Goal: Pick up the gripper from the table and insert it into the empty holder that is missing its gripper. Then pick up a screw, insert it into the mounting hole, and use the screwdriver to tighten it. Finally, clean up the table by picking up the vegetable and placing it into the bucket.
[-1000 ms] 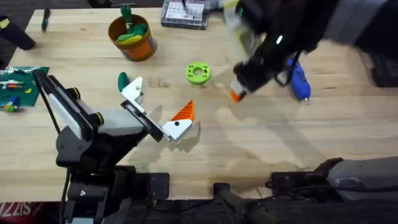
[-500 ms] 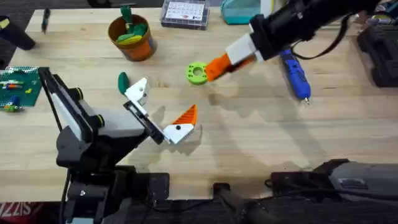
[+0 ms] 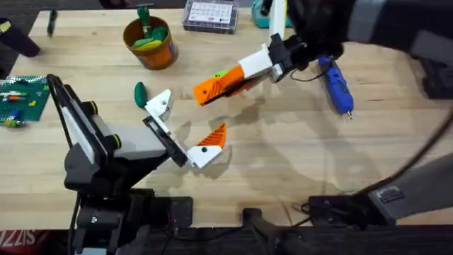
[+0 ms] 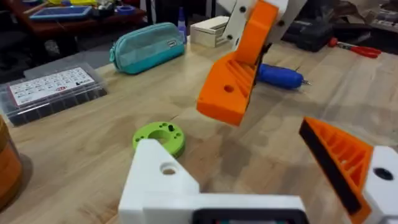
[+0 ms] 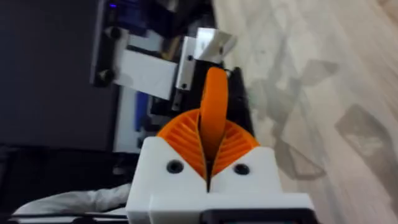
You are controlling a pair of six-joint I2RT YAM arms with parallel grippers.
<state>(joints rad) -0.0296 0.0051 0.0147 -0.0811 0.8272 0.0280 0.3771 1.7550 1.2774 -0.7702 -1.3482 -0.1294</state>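
My right gripper [image 3: 233, 79] reaches in from the upper right, shut on the orange ribbed gripper [image 3: 207, 91]. It holds the piece above the table, over the green ring. In the right wrist view the piece [image 5: 216, 115] stands up between my two orange pads. My left gripper [image 3: 182, 125] is open at the table's middle left. Its far finger is the empty holder [image 3: 161, 103], a bare white block [image 4: 160, 182]. Its near finger carries an orange tip [image 3: 211, 135]. The held piece [image 4: 231, 84] hangs a little beyond the holder. The vegetable [image 3: 139, 91] lies beside the holder. The bucket [image 3: 150, 42] stands at the back left. The screwdriver [image 3: 336, 83] lies to the right.
A bright green ring [image 4: 159, 136] lies under the held piece. A clear screw box [image 3: 209, 14] and a teal pouch [image 4: 147, 45] sit along the back edge. A green board with small parts [image 3: 21, 99] lies at the far left. Bare wood runs along the front right.
My right arm has swung left from beside the screwdriver, carrying the orange gripper over the green ring towards my left gripper. The left arm has barely moved.
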